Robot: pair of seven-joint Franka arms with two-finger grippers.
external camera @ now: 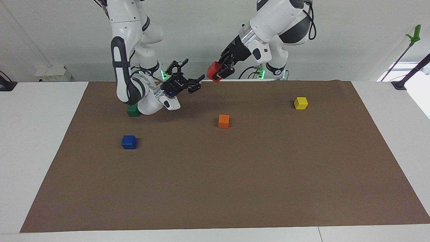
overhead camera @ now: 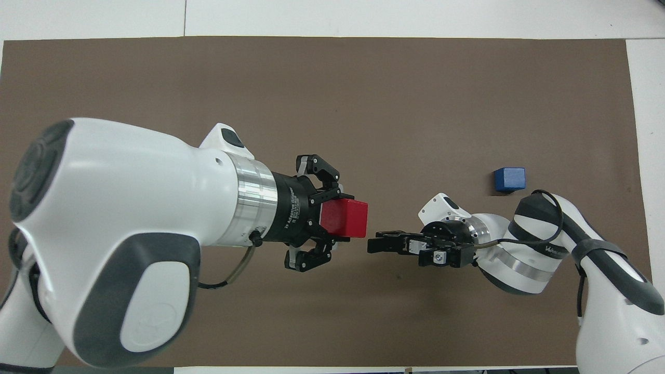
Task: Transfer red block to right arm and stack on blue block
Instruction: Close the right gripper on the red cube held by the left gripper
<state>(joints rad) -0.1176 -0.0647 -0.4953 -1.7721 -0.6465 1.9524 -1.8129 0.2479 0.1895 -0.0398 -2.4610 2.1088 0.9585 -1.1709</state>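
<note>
My left gripper is shut on the red block and holds it in the air over the middle of the brown mat. It also shows in the overhead view, where the left gripper has the red block between its fingers. My right gripper is open and empty. It points at the red block with a small gap between them, as the overhead view also shows. The blue block sits on the mat toward the right arm's end.
A green block, partly hidden by the right arm, lies nearer to the robots than the blue block. An orange block sits mid-mat and a yellow block toward the left arm's end. The brown mat covers the white table.
</note>
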